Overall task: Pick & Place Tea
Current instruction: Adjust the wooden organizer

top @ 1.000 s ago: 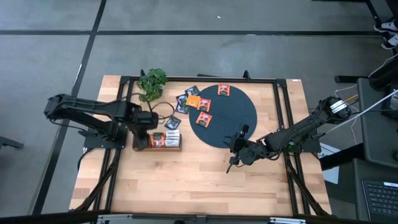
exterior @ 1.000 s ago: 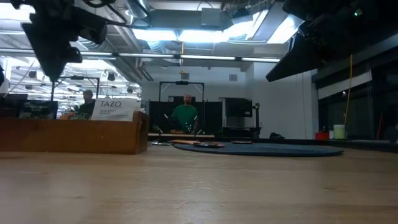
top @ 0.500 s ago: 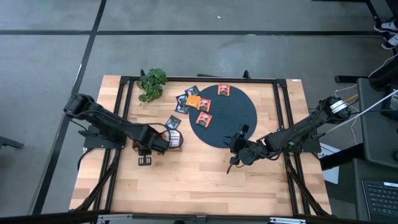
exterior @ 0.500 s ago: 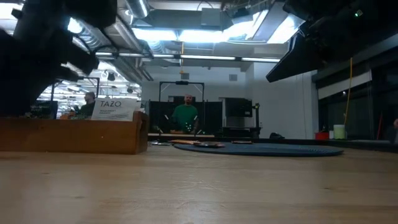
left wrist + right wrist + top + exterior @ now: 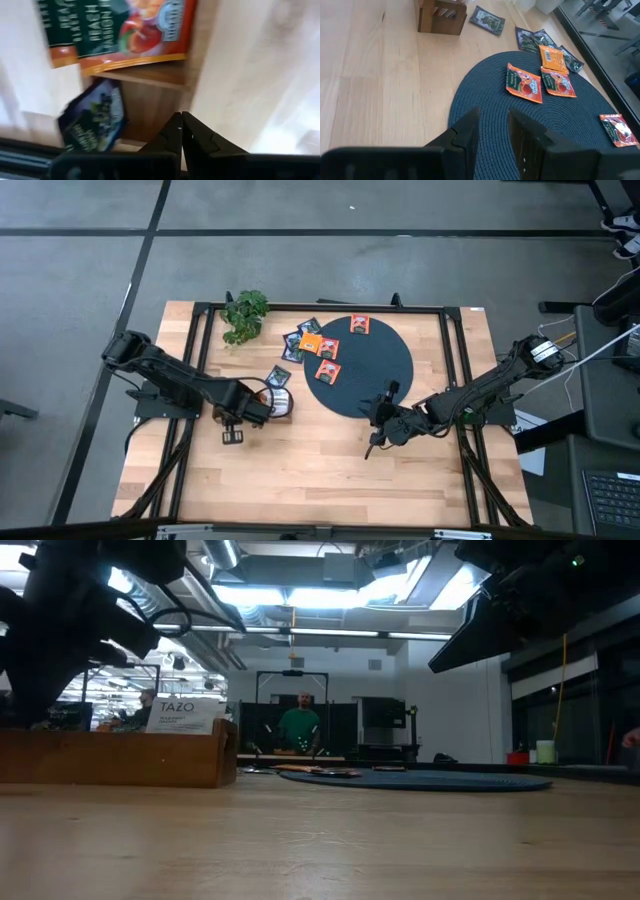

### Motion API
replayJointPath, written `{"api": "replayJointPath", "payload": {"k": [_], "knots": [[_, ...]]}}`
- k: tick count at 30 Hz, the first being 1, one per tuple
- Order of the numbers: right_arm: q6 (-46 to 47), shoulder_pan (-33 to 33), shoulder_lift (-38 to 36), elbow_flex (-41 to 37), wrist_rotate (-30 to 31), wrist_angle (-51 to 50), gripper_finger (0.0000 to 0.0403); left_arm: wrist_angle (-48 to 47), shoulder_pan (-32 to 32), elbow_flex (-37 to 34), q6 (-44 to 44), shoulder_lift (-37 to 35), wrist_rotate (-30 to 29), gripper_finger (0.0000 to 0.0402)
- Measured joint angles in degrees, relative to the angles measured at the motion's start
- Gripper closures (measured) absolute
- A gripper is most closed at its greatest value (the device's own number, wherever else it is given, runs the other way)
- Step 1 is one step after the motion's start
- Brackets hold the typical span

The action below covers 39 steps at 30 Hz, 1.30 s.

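Tea sachets lie flat: three orange ones on the dark disc, more orange and dark ones at its far-left rim, and a dark one on the table. More stand in the wooden tray, mostly hidden under my left arm. My left gripper points down at the tray's near side, shut, with nothing between its fingers; an orange sachet and a dark blue one lie beyond. My right gripper hovers open over the disc's near edge. My left gripper's shut fingertips stand by the tray's wooden wall, pointing down. I cannot tell whether they touch the wood.
A green plant stands at the far left corner. Black frame rails run along the table's sides. Bare wood stretches along the near half. In the low view a person in green stands in the room beyond.
My left arm has swung toward the table's near edge and come down. Its gripper has gone from above the tray's far side to the tray's near side, and the arm now covers most of the tray. It has hardly moved in the last half second.
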Motion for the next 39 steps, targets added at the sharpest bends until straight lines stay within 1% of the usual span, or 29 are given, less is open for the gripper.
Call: {"api": "replayJointPath", "payload": {"k": [2,6,15,18,23,27,34,39], "knots": [[0.01,0.0,0.0,0.0,0.0,0.0,0.0297,-0.83,0.0,0.0,-0.01,-0.03,-1.42,0.04],[0.08,-0.02,0.0,0.0,0.02,0.02,0.0297,0.01,0.0,0.0,0.25,0.68,-1.7,0.04],[0.1,-0.02,0.0,0.0,0.01,0.02,0.0297,0.68,0.73,-0.02,2.82,6.76,-1.49,0.04],[0.08,0.0,0.02,0.0,-0.24,0.02,0.0297,3.66,1.41,-0.06,3.64,7.24,-1.21,0.04],[0.08,0.0,0.0,0.0,-0.36,0.02,0.0297,13.65,3.12,-0.04,4.68,6.98,-1.16,0.04],[0.15,0.0,0.0,0.0,-0.37,0.02,0.0297,18.09,4.25,-0.04,5.79,6.96,-1.16,0.04],[0.06,-0.8,0.0,0.0,-0.69,1.97,0.0297,19.16,4.9,-0.01,5.44,6.92,-2.41,0.0399],[-0.42,-3.93,0.0,0.02,-4.65,3.11,0.0297,15.36,4.37,2.92,3.89,4.71,-1.23,0.0399]]}}
